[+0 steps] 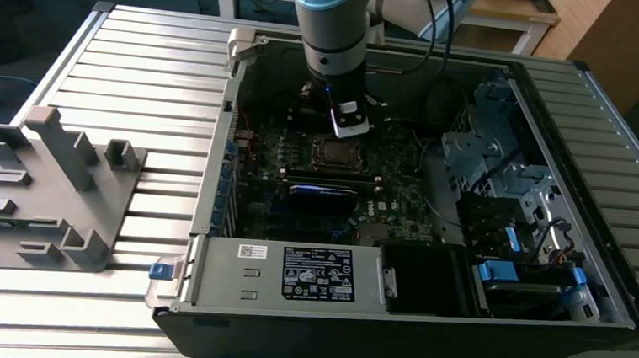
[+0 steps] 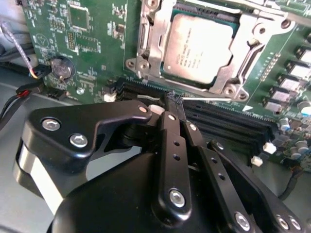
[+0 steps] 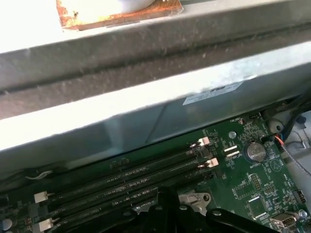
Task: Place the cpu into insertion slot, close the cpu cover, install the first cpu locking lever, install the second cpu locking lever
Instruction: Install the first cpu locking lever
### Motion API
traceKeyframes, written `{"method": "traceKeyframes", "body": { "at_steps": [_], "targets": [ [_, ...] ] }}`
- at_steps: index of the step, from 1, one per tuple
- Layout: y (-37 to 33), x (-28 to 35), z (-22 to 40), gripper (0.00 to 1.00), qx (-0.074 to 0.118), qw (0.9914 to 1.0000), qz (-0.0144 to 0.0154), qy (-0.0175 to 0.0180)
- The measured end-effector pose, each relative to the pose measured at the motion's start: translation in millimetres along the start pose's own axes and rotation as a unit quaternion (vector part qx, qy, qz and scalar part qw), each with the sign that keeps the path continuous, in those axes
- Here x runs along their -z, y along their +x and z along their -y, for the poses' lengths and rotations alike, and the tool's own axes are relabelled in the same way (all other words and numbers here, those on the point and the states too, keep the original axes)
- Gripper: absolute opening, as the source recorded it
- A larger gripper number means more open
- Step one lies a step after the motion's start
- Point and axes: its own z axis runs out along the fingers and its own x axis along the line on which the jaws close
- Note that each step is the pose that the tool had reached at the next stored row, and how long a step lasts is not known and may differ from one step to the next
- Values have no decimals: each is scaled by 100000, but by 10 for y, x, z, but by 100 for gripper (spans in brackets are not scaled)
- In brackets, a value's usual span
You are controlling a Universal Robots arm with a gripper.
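Cpu, the small flat square chip with a dull silver-grey metal top (image 2: 199,46), lies seated in the insertion slot, the square silver-rimmed socket (image 2: 138,63) on the green motherboard (image 2: 87,48), so placing looks done. The cpu cover, a thin shiny silver frame with a square window (image 2: 243,58), appears to lie down around the chip. You cannot tell whether either locking lever is latched, so treat those steps as open. The chip lies flat, its top facing up out of the open black computer case (image 1: 595,97); being square, it has no long axis. Near the socket, over the long black memory slots (image 2: 228,121), you see the black gripper (image 2: 174,99), fingers pinched together and holding nothing.
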Motion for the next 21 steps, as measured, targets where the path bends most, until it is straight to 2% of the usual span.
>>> {"method": "traceKeyframes", "body": {
  "at_steps": [2,6,10,21],
  "targets": [
    [-2,15,-5,11,-90,99999,-114,-362],
    [0,16,-4,11,-183,99996,-226,-808],
    [12,3,11,11,-85,99994,199,-1113],
    [19,-15,20,11,-22,99992,411,-1205]
  ]
}}
